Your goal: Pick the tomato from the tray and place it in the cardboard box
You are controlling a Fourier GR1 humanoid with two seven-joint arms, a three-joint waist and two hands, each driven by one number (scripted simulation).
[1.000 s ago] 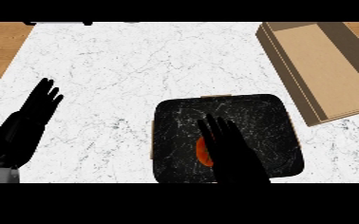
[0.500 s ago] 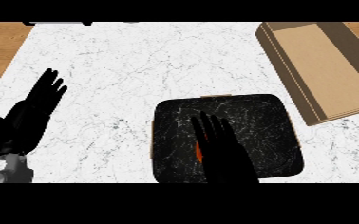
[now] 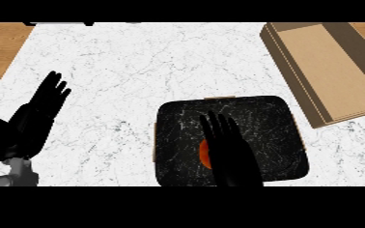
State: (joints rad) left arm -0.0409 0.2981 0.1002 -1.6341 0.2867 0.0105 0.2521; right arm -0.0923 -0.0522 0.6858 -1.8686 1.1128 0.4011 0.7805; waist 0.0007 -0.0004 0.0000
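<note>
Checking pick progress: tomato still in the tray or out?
In the tray. The tomato shows as an orange sliver beside the right hand, whose straight fingers cover it.

The counter (image 3: 143,63) is white, veined with thin grey marbling; a strip of orange-brown wood (image 3: 10,41) is seen at its far left corner. The tray (image 3: 278,125) at the near right is black, flecked with pale white scratches. A sliver of red-orange tomato (image 3: 203,155) is shown on it beside the black right hand (image 3: 230,149). The cardboard box (image 3: 321,63) at the far right is plain tan-brown. The left hand (image 3: 39,113) is black, its forearm grey.
</note>
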